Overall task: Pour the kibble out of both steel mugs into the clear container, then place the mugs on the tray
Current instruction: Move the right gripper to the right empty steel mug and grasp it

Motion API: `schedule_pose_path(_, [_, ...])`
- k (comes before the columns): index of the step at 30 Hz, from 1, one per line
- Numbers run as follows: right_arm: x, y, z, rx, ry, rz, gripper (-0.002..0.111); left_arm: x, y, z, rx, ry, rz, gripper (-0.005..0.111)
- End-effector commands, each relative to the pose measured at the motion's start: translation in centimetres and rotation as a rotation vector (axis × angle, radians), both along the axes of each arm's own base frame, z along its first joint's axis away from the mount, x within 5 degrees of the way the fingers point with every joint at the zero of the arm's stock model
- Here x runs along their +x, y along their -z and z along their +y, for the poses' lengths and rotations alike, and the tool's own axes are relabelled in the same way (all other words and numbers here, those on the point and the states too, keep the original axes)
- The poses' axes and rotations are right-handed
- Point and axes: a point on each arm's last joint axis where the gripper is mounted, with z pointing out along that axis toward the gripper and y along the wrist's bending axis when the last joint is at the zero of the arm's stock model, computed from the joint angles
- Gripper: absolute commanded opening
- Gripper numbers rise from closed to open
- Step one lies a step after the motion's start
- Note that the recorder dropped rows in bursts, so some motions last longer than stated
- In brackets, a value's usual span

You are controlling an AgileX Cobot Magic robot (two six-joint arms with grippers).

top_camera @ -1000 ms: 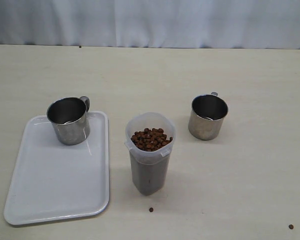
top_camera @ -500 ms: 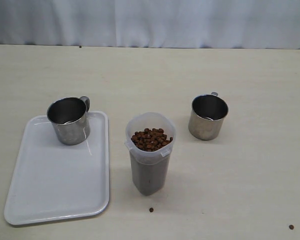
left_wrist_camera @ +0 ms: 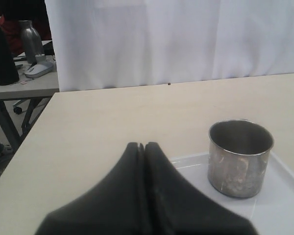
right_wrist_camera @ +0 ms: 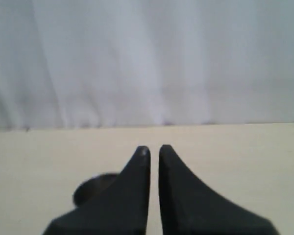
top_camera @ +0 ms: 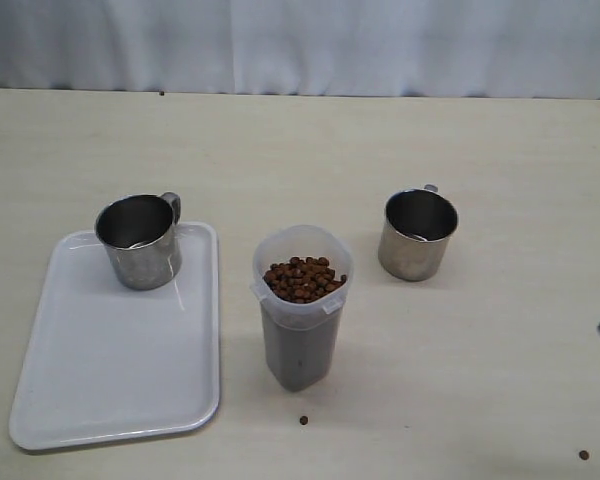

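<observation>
Clear container [top_camera: 300,320] upright, centre, brown kibble [top_camera: 302,279] nearly to the rim. One steel mug [top_camera: 140,243] upright on far end of white tray [top_camera: 110,370]. Second steel mug [top_camera: 417,235] upright, right of container, off tray.

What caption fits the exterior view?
One steel mug stands on the tray, the second mug on the table, the clear container between them holding kibble.

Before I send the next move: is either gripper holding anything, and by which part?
Nothing is held. The left gripper is shut and the right gripper slightly open, both empty; the tray mug and the table mug stand free.
</observation>
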Motion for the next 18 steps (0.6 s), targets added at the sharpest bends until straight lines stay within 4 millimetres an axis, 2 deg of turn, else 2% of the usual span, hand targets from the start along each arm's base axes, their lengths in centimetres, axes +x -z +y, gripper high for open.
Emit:
schedule_pose_path(1, [3.0,2.4,2.3,-0.068,-0.295,0.147,0.024,0.0,0.0,0.0,-0.004,0.004,-0.008,0.0])
schedule_pose_path(2, [4.1,2.7,2.2,-0.036,-0.28,0.186,0.033,0.0,0.0,0.0,-0.004,0.004,-0.008,0.0])
schedule_pose_path(4, [6.4,3.7,1.8,0.022,-0.231,0.285,0.063,0.0,0.0,0.0,-0.004,0.004,-0.008,0.0])
schedule_pose_path(5, [7.9,4.5,1.8,0.039,-0.236,0.328,0.086,0.0,0.0,0.0,-0.004,0.004,-0.008,0.0])
schedule_pose_path(6, [8.6,5.1,1.8,0.043,-0.246,0.356,0.1,0.0,0.0,0.0,-0.004,0.004,-0.008,0.0])
schedule_pose_path(7, [9.8,5.5,2.1,0.026,-0.285,0.367,0.11,0.0,0.0,0.0,-0.004,0.004,-0.008,0.0])
schedule_pose_path(12, [13.9,7.7,3.5,-0.047,-0.523,0.386,0.107,0.0,0.0,0.0,-0.004,0.004,-0.008,0.0])
schedule_pose_path(15, [15.8,9.0,3.4,-0.045,-0.521,0.415,0.107,0.0,0.0,0.0,-0.004,0.004,-0.008,0.0])
schedule_pose_path(16, [17.0,9.9,3.2,-0.052,-0.508,0.44,0.107,0.0,0.1,0.0,-0.006,0.004,-0.003,0.0])
schedule_pose_path(18, [17.9,10.5,3.1,-0.059,-0.503,0.456,0.107,0.0,0.1,0.0,-0.006,0.004,-0.003,0.0])
